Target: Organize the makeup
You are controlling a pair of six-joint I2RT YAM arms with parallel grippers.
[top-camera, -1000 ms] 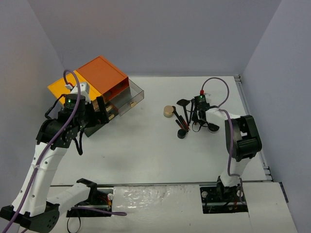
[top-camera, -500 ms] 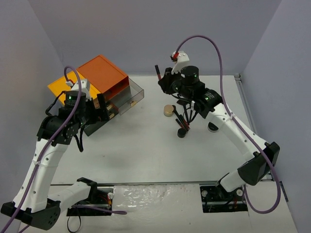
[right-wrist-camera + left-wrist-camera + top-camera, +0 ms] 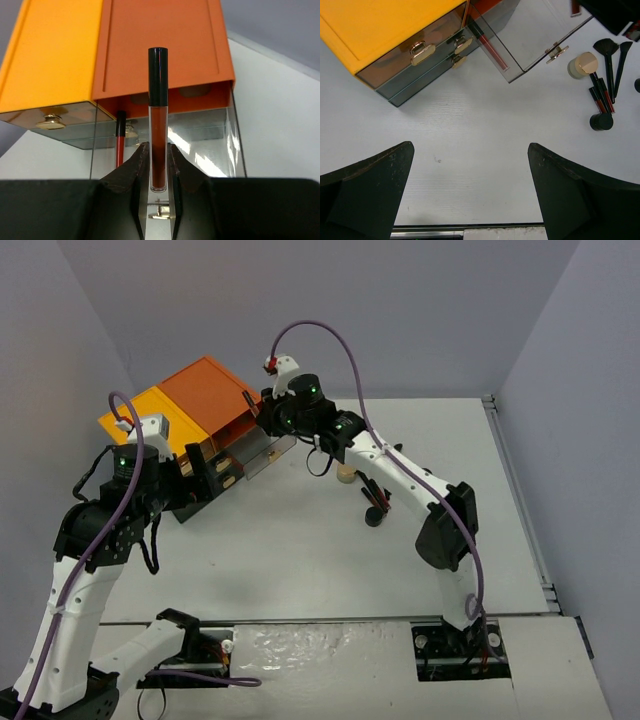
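My right gripper (image 3: 158, 150) is shut on a slim dark-red tube (image 3: 158, 120) with a black cap, held upright over the pulled-out clear drawer (image 3: 210, 145) of the cabinet (image 3: 200, 400). A red lip gloss tube lies inside that drawer (image 3: 535, 35). The other makeup lies on the table to the right: a gold-lidded jar (image 3: 584, 65), black brushes (image 3: 609, 50), red lip gloss tubes and a round black compact (image 3: 600, 121). My left gripper (image 3: 470, 147) hangs open above bare table in front of the cabinet, holding nothing.
The cabinet (image 3: 385, 25) has a yellow top on its left half and an orange top (image 3: 160, 45) on its right half, with shut drawers carrying gold handles (image 3: 422, 50). Grey walls close in at the back and on both sides.
My right arm has swung left from the makeup pile to above the open drawer, carrying the dark-red tube. The left arm has moved only slightly.
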